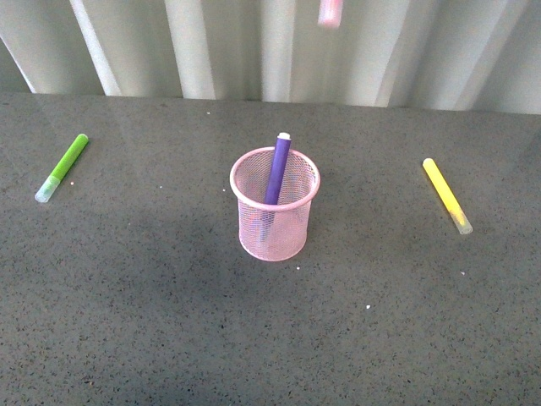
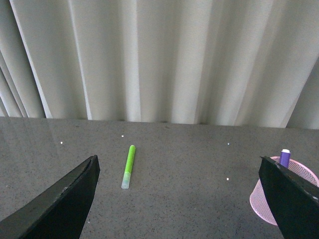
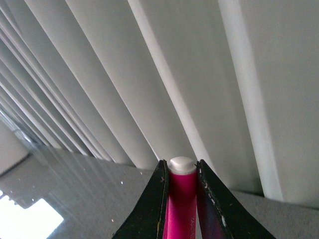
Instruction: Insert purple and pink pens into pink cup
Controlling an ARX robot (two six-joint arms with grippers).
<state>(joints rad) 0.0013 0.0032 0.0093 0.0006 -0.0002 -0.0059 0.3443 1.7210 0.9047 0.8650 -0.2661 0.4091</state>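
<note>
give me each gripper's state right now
Left gripper: open, holding nothing.
Right gripper: shut on the pink pen.

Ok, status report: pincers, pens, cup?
Left pincer open, empty. Right pincer shut on pink pen. Purple pen stands in pink cup. Green pen, yellow pen lie aside.

Soft, even light.
White glare on tabletop in right wrist view; pink pen blurred atop front view.
</note>
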